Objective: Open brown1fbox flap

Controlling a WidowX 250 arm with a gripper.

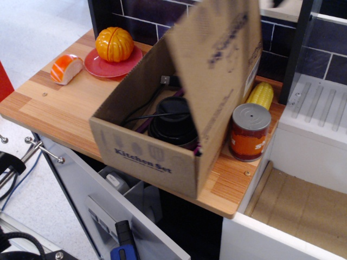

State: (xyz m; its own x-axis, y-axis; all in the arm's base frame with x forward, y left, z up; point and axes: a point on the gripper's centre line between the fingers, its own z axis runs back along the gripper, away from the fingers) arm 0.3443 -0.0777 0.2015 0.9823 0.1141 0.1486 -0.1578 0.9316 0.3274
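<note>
The brown1fbox (145, 158) stands on the wooden counter (51, 105), with "Kitchen Set" printed on its front wall. Its flap (217, 70) is swung up almost upright on the right side, motion-blurred, its purple print facing me. The box is open and shows a round black object (173, 127) and dark cables inside. Only a small dark tip of my gripper (280, 2) shows at the top edge, above and to the right of the flap's upper corner. Its jaws are out of view. I cannot tell whether it touches the flap.
A red-orange can (249, 132) and a yellow corn cob (257, 95) stand close against the box's right side. An orange pumpkin (114, 43) sits on a red plate (97, 67) at the back left, with an orange slice (66, 67) beside it. A white unit (320, 116) borders the counter's right edge.
</note>
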